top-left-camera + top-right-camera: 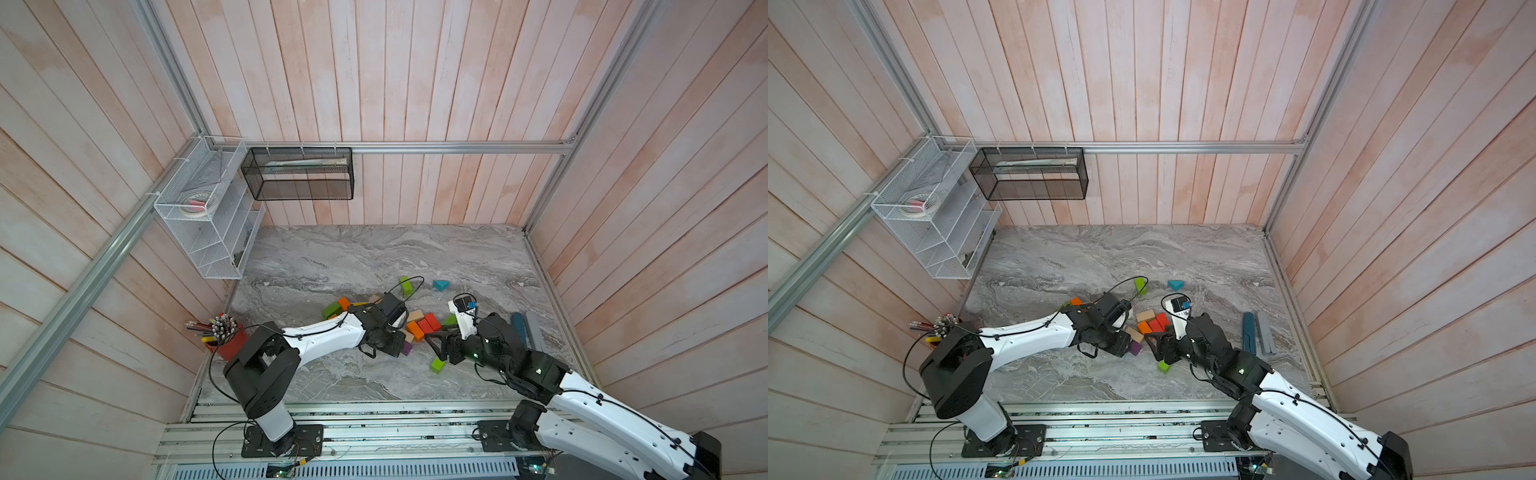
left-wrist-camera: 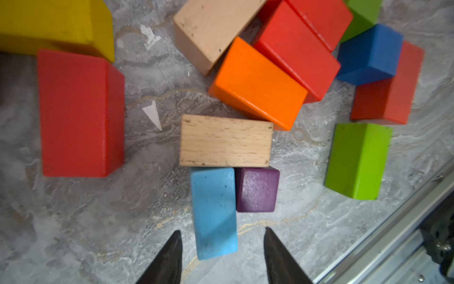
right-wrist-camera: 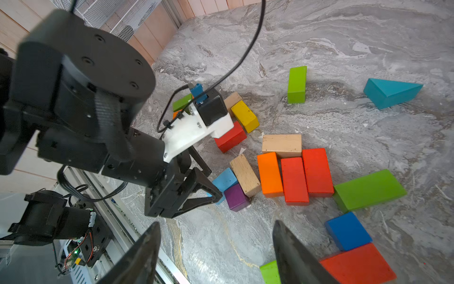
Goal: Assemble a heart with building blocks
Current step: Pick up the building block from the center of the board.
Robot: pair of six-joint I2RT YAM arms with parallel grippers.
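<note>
The building blocks (image 3: 294,179) are being laid flat on the marble table (image 2: 73,221), clustered near its front edge between the two arms. A green brick (image 3: 296,84) and a teal wedge (image 3: 390,92) are lying well apart, further back. A row is being formed: an orange brick (image 3: 269,174) and two red bricks (image 3: 294,180) side by side, with a pale tan brick (image 3: 281,145) across their far ends.

The light-blue brick (image 2: 213,211) is being straddled by the left gripper (image 2: 222,231). Its jaws are being held spread with a gap on either side, so nothing is being pinched. That brick is lying against the purple cube (image 2: 256,189) and butting the grained tan brick (image 2: 226,141).

The right gripper (image 3: 216,223) is being held nearby, jaws wide and empty, with a small green block (image 3: 269,273) just beside one finger.

By the look of it, an early shaping step is being worked, and the heart's outline is far from closed. Next, either a square closing on the light-blue brick's long sides, clear of the purple cube, or a clean lift away is being called for.
</note>
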